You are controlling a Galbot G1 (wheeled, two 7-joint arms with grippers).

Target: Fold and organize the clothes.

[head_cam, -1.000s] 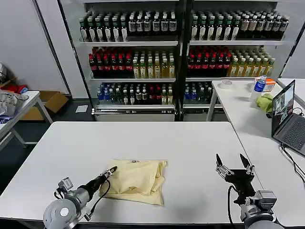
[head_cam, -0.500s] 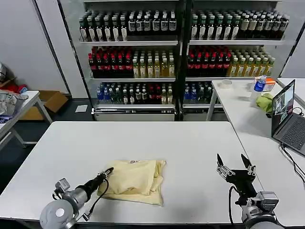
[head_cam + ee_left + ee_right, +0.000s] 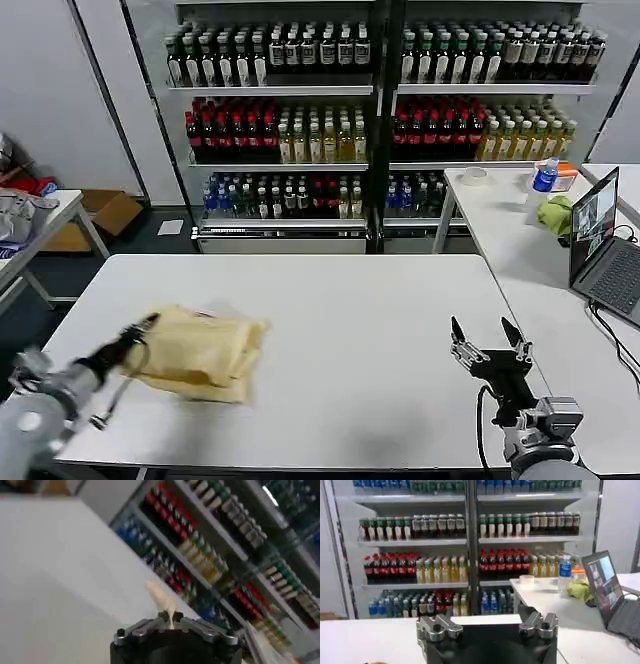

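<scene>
Nearby: laptop (image 3: pixel 603 250) right; left gripper (image 3: pixel 148 322) pinches T-shirt (image 3: pixel 200 352).

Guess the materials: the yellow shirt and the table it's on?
Shirt: looks like thin soft knit, probably cotton or a blend; matte, and it creases and sags where the left hand pinches its edge. Table: smooth white top, likely laminate or coated board; flat, even, faint sheen. The core can't be told.
</scene>
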